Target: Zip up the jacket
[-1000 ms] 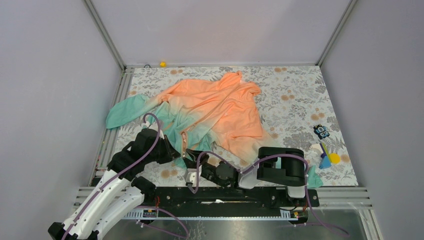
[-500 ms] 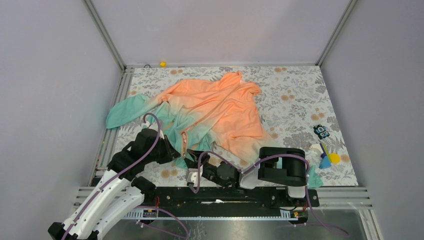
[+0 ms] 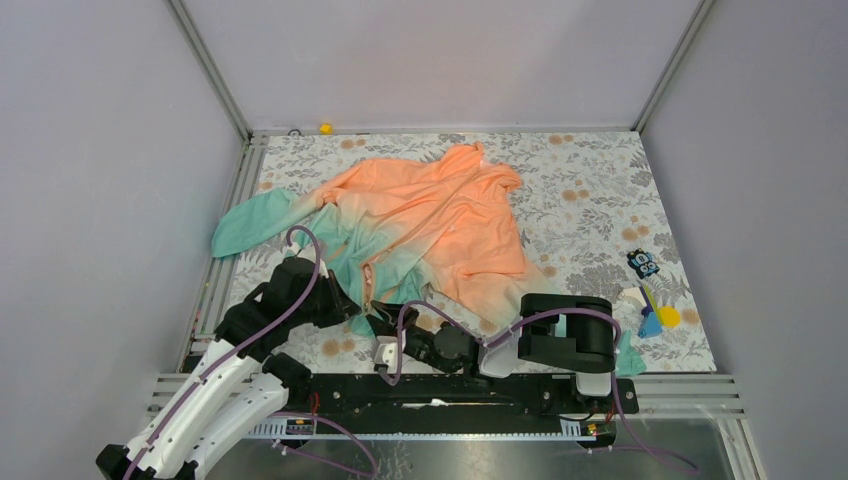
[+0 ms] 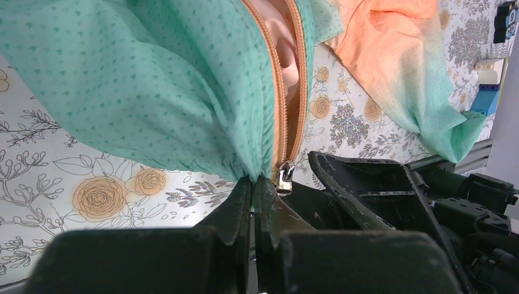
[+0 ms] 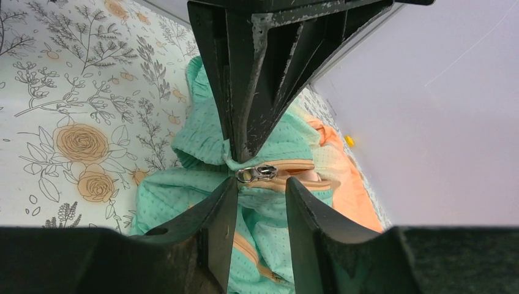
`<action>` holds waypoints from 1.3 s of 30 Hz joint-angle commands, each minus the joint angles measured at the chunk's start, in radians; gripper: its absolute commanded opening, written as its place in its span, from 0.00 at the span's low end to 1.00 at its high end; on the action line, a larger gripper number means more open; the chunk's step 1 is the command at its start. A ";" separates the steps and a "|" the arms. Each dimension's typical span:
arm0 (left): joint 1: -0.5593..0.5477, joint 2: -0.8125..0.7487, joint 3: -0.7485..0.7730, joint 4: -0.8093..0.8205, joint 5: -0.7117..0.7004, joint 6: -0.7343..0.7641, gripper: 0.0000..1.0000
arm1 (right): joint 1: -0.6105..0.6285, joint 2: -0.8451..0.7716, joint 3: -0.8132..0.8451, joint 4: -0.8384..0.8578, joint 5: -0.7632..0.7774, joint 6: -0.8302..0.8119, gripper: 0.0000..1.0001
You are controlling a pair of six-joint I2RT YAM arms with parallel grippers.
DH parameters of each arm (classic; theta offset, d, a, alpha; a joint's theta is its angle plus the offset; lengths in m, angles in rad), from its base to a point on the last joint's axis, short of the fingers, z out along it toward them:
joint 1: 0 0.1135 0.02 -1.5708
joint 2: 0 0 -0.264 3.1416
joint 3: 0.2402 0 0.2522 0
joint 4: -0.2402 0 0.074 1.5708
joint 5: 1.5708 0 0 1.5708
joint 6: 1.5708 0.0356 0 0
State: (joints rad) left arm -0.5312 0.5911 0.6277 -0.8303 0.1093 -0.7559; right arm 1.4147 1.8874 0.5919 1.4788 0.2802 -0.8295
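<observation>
Seen from above, a large thin fabric jacket (image 3: 440,225), orange at the collar and shoulders and fading to teal-green at the hem and cuffs, lies rumpled on a bench (image 3: 590,190) covered in a grey and orange floral print. It fills the middle of the bench. The collar points to 12 o'clock, one teal sleeve trails out to 9 o'clock, and the teal hem reaches 6 o'clock, where both arms meet.

The left fingers (image 4: 243,199) are clenched on the teal hem at the very foot of the orange zipper (image 4: 280,92), with the two black tips pressed together on the cloth. The small silver zipper slider (image 4: 284,176) hangs just beside them, at the bottom of the two zipper tapes. Above it the tapes part and show pale orange fabric inside.

The right fingers (image 5: 225,205) stand apart and point at the slider from the opposite side. In the right wrist view the slider lies across the gap at their tips. Whether either tip touches it cannot be told.

At 3 o'clock, well apart from the jacket, lie a small black and blue toy figure (image 3: 642,263) and a yellow disc (image 3: 668,316). A tiny yellow object (image 3: 325,128) sits at the far edge near 11 o'clock.
</observation>
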 commanded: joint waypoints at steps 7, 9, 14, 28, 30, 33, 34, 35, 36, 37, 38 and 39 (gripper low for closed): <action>-0.001 0.003 0.004 0.010 0.020 0.006 0.00 | -0.007 -0.023 0.036 0.206 -0.041 -0.019 0.44; -0.001 0.005 0.003 0.010 0.022 0.006 0.00 | -0.006 -0.019 0.042 0.206 -0.045 -0.029 0.44; -0.001 0.004 0.004 0.011 0.023 0.007 0.00 | -0.005 -0.004 0.051 0.206 -0.052 -0.043 0.42; -0.001 -0.001 0.004 0.011 0.024 0.009 0.00 | -0.006 -0.007 0.027 0.206 -0.010 -0.034 0.30; -0.001 0.001 0.004 0.010 0.024 0.009 0.00 | -0.006 -0.009 0.024 0.207 -0.008 -0.030 0.29; -0.001 0.002 0.004 0.010 0.027 0.009 0.00 | -0.006 -0.001 0.029 0.206 0.000 -0.032 0.29; -0.001 0.003 0.004 0.010 0.029 0.009 0.00 | -0.007 0.002 0.033 0.206 0.006 -0.031 0.28; -0.001 0.003 0.004 0.011 0.028 0.010 0.00 | -0.007 0.004 0.037 0.206 0.011 -0.028 0.27; -0.001 0.004 0.004 0.011 0.029 0.010 0.00 | -0.007 0.005 0.038 0.206 0.012 -0.027 0.26; -0.001 0.003 0.004 0.011 0.029 0.010 0.00 | -0.007 0.007 0.040 0.206 0.011 -0.025 0.26; -0.001 0.004 0.005 0.010 0.029 0.010 0.00 | -0.007 0.009 0.041 0.206 0.011 -0.024 0.26; -0.001 0.004 0.005 0.011 0.029 0.011 0.00 | -0.006 0.011 0.041 0.206 0.012 -0.022 0.25</action>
State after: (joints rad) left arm -0.5312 0.5911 0.6277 -0.8310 0.1188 -0.7555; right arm 1.4136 1.8877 0.6159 1.4792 0.2703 -0.8562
